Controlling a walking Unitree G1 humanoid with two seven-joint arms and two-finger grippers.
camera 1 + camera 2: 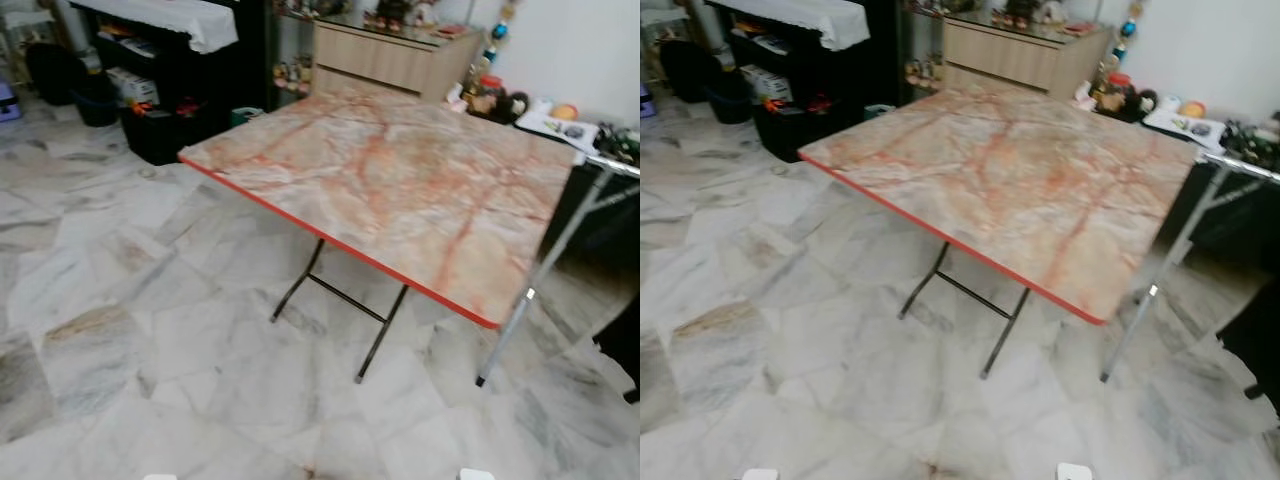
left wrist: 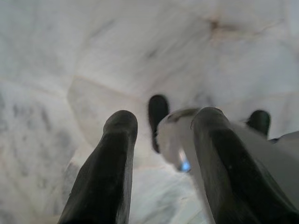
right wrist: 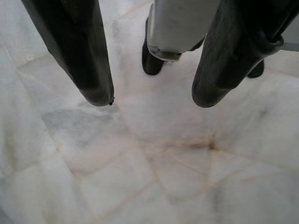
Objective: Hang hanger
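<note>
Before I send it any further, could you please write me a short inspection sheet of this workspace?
Surface: folding table with a marbled top and red edge, on a marble tile floor.
Job's things: metal rack with a rail, right of the table; no hanger can be made out.
Clutter: small items and papers beyond the table's far right corner; boxes on the dark shelf.
Grippers: left gripper and right gripper both open, empty, pointing down at the floor.
Cables: nothing seen.
Surroundings: wooden cabinet behind the table, metal stand leg at its right.
</note>
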